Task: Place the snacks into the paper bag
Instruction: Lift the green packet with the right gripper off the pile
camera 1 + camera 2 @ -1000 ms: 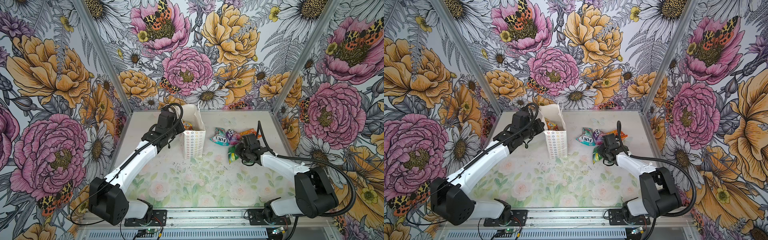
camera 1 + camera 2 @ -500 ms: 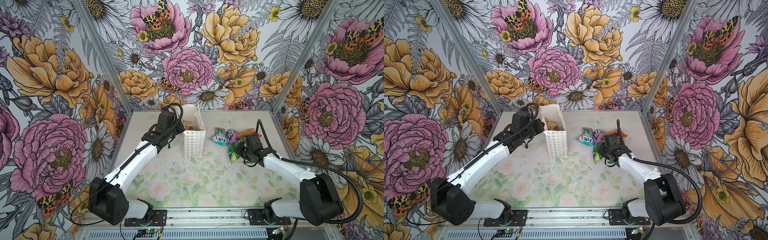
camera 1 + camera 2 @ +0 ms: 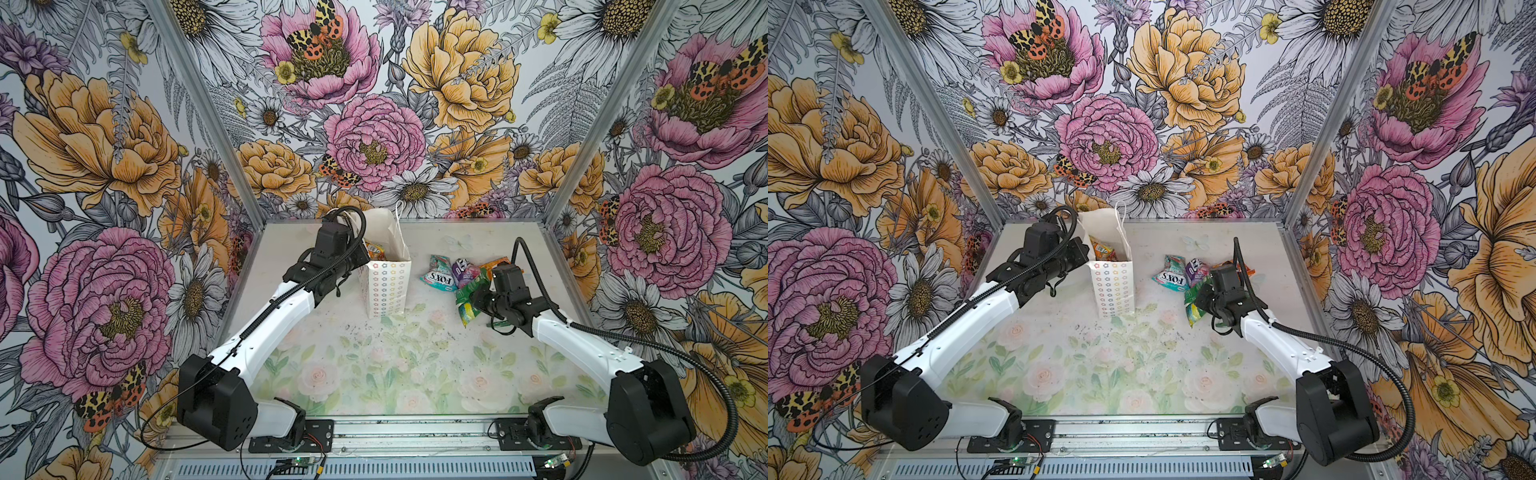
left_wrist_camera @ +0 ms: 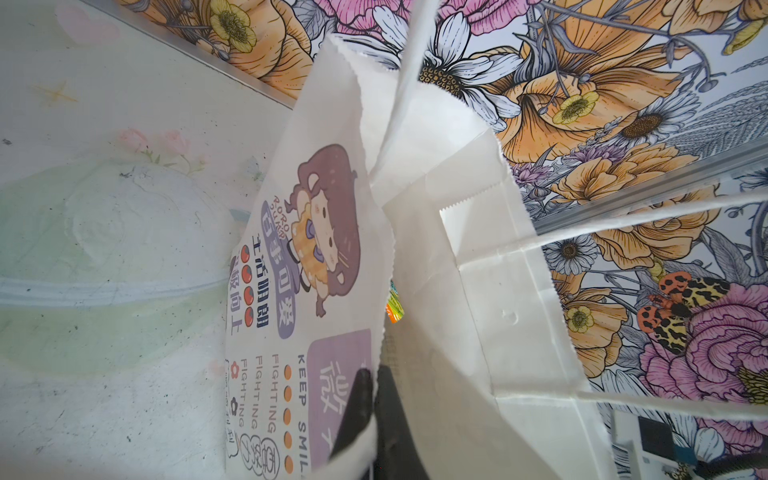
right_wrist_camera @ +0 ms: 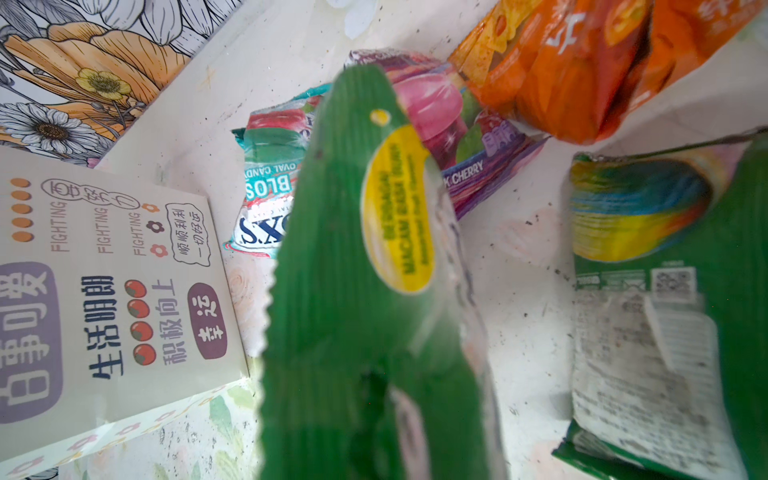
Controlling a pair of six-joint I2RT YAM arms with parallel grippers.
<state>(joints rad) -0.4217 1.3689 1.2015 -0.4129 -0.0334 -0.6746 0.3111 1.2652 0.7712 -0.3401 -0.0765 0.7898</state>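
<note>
The paper bag point(image 3: 384, 286) is white, its side dotted with small pink, orange, green and blue flower rings, its face printed with a cartoon girl with purple-brown hair. The desk point(image 3: 374, 374) is pale, with faded pink roses and green leaves. Beside the teal packet point(image 3: 436, 274), purple packet point(image 3: 463, 268) and orange packet point(image 3: 492, 266), the green packet point(image 5: 353, 291) bears a yellow oval.

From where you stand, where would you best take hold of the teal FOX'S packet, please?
Pinch the teal FOX'S packet at its white-printed front end, coming straight down. It lies flat on the table, so a sideways approach would probably find little to close on, and that end looks clear of the purple packet beside it.
</note>
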